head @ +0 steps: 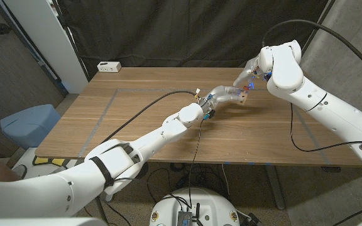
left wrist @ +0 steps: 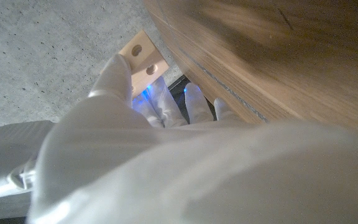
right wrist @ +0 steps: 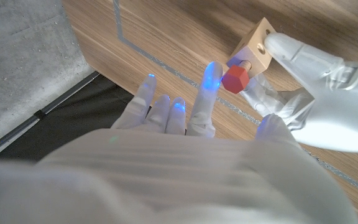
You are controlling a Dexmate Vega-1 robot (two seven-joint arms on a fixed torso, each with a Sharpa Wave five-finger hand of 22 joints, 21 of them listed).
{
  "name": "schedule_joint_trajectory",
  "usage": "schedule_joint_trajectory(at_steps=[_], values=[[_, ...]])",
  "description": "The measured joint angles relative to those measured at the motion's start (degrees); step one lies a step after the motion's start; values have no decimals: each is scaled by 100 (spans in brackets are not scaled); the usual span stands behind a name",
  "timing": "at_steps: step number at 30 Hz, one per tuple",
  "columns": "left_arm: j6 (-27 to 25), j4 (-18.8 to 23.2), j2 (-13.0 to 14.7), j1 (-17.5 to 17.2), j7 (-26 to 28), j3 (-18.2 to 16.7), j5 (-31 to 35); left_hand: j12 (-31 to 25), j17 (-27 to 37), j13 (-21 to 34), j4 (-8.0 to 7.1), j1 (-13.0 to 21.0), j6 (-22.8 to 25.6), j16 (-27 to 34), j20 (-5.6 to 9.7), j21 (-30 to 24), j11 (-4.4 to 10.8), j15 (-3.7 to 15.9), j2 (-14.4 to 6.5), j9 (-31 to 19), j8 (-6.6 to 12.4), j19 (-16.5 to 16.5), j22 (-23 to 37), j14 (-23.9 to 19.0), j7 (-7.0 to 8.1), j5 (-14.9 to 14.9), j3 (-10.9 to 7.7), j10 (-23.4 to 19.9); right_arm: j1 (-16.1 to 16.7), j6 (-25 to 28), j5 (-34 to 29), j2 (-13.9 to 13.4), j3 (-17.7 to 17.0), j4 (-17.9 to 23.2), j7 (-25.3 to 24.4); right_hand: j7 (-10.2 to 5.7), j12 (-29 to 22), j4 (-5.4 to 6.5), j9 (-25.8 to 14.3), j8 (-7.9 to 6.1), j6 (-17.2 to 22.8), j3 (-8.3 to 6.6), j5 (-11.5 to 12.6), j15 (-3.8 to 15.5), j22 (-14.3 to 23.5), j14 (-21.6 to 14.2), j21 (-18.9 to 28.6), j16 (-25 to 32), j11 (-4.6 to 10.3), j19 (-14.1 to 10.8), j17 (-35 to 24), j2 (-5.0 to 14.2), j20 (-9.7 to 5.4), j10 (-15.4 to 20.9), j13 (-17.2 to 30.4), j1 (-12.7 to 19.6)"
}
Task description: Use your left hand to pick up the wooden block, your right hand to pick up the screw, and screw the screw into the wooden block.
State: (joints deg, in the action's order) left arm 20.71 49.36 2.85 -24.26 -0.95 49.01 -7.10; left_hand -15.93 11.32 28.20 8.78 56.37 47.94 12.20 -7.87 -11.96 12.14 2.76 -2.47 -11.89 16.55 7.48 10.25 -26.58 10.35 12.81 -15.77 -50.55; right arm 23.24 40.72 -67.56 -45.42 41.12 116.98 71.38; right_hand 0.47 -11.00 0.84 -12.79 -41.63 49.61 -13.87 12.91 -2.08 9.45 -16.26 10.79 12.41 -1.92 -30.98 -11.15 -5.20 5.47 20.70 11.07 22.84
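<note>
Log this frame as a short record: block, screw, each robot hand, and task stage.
wooden block: held off the table by the left robot hand, holes visible in its faces
screw: red hex head, shaft entering a hole in the block
right robot hand: fingers at the screw head; actual grip cannot be confirmed
table: wooden, with tape lines
stage: screw partly in the block; depth of threading cannot be told

Even, soft overhead light on the table [head: 137, 119], dark backdrop behind; wrist views blur close up, blue fingertip glow.
</note>
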Motion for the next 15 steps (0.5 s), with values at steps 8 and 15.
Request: schedule_joint_trajectory(at_steps=[8,15], values=[[-1,9,6,-8,-2,-1,0,0,0,0,0,0,0,0,0,0,1,0,0,0,0,0,0,0,0,0,0,1,27,-83,-163,35,-73,6,232,47,20,-7,-42,107,-421,38,81,-62,0,62,0,-62,-76,48,24,0,48,-76,0,0],[8,-46,-5,2,-13,-2,-3,0,0,0,0,0,0,0,0,0,9,0,0,0,0,0,0,0,0,-1,1,9,31,-137,-192,49,-116,11,347,83,43,-28,-41,267,-852,58,130,-143,0,144,-22,-101,-139,122,23,1,121,-224,13,2]])
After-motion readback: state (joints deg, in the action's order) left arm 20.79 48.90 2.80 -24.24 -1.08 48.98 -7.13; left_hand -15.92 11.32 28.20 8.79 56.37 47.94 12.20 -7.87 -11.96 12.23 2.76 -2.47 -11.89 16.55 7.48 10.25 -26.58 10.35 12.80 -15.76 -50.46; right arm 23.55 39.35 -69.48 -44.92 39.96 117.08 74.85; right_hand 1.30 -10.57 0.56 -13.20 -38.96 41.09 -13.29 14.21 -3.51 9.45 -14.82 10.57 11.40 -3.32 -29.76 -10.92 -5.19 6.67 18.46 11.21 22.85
